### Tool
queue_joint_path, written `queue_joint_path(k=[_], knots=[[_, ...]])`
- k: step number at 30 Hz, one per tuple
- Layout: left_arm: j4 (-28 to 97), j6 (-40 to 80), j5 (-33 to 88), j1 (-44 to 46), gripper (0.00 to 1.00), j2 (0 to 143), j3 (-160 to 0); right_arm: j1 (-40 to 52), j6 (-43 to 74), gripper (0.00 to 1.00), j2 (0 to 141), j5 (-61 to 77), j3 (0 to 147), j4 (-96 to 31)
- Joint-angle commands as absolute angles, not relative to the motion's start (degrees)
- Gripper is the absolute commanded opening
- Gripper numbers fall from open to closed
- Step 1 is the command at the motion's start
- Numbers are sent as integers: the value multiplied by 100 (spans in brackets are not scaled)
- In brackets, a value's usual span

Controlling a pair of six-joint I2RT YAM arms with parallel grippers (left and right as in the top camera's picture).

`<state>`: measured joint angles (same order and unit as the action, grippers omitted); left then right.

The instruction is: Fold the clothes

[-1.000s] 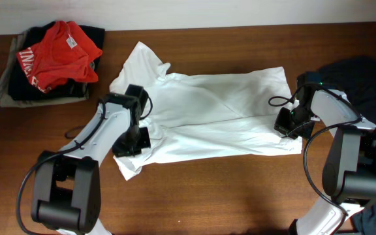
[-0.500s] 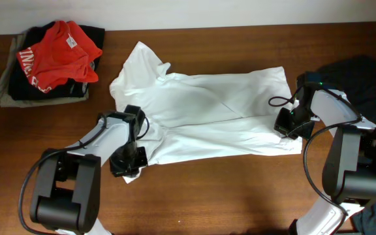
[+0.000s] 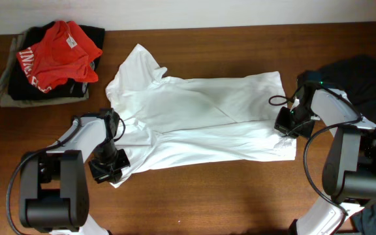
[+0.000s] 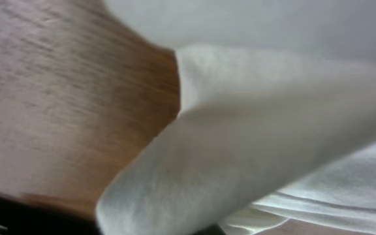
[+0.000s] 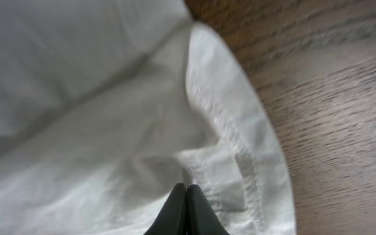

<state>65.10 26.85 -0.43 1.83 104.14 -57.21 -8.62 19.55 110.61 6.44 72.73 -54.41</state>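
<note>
While empty over white shirt (image 5: pixel 77 98) — right gripper (image 5: pixel 185 197), gapless.

The white tube left arm (image 3: pixel 77 130) and white tube right arm (image 3: pixel 335 108) have fat black round joints (image 3: pixel 354 171), thin black cables (image 3: pixel 278 101), a black left gripper (image 3: pixel 108 168) and a black right gripper (image 3: pixel 286 124) with pointy black fingers (image 5: pixel 175 212).

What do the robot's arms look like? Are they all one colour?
No, two colours. Both the left arm and right arm have curved white shells with chunky black joints and bases. The left hand and right hand are black. Thin black cables loop alongside. The right fingers are dark and taper to points.
</note>
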Motion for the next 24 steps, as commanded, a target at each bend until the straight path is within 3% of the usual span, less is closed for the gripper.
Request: queue_joint_path(k=[1,15,20,24], knots=[[6613,2969,-185,95,0,10357,-5695,-906,2016,4,11100,528,7616,-5555],[6875,3822,-561,117,0,8438,-5717,-902,1975,4,11100,454,8095,-5977],[5693,2987,-519,436,1,8158,-5717,-816,1472,4,11096,1009,8167,-6440],[4821,2987,-486,646,0,8412,-5714,-668,1284,4,11096,987,8165,-6488]])
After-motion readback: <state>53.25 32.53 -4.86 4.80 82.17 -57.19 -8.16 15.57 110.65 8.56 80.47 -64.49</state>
